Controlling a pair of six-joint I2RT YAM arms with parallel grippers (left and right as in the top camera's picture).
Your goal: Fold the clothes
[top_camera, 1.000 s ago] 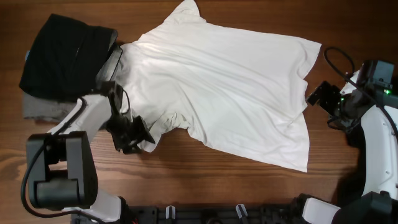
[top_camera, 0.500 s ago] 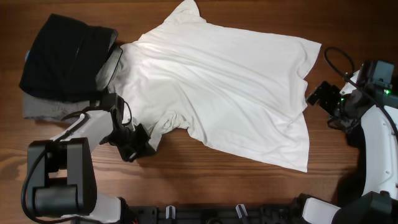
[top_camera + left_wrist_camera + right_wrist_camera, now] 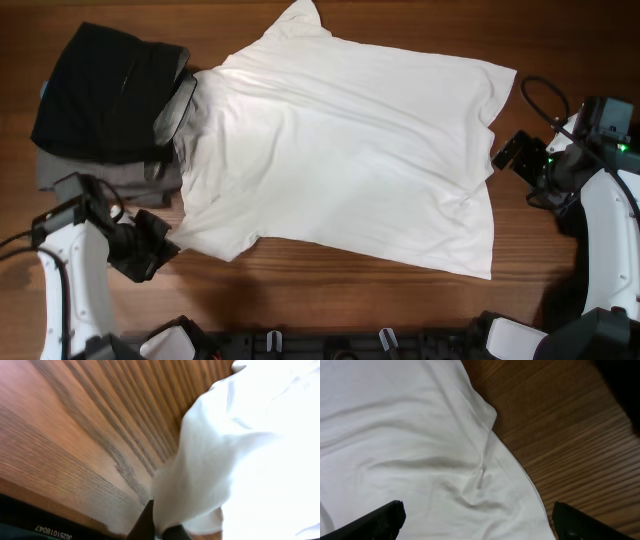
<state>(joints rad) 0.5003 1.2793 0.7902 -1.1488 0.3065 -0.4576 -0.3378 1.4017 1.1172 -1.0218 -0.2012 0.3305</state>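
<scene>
Though rumpled, soft white T-shirt

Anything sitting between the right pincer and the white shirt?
Nothing visible. The right pincer, jaws wide open, sits just off the white T-shirt at its right edge, with only bare table between them. The black and grey pile lies far off by the left arm, where the left pincer grips the sleeve.

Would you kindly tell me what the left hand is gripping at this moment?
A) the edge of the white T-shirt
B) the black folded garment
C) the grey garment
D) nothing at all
A: the left hand is shut on the edge of the large white fabric T-shirt, with white cloth pinched between its fingers in the left wrist view.
</scene>
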